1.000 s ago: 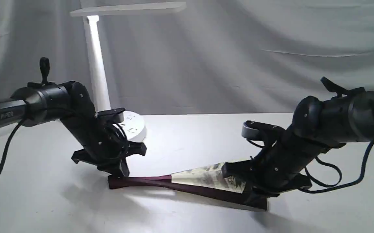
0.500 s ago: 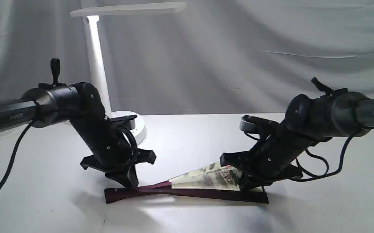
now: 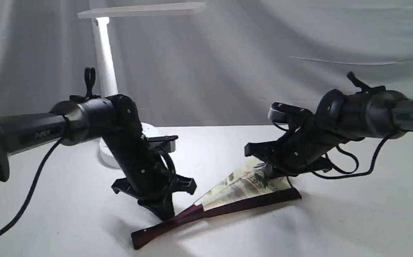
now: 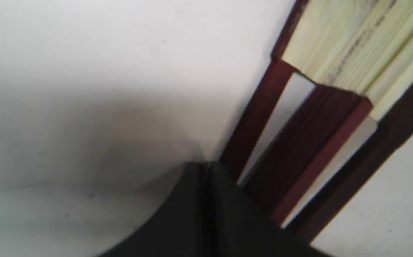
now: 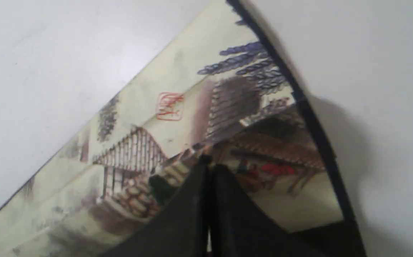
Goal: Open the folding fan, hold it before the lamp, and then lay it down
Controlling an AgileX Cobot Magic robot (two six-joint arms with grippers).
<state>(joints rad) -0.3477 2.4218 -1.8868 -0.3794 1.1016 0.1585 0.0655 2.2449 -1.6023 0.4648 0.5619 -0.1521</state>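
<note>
On the table [image 3: 335, 221], the right gripper [image 3: 268, 174] is clamping the partly spread fan [image 3: 244, 184] by its leaf; the left gripper [image 3: 164, 213], fingers together, is resting on its ribs.

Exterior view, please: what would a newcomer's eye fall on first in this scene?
The partly opened folding fan lies mid-scene on the white table, its painted cream leaf spread above dark maroon ribs. Two black arms lean down onto it: the left gripper near the rib end and the right gripper at the leaf, with the fingers closed in both wrist views. At the back left stands the tall white lamp.
</note>
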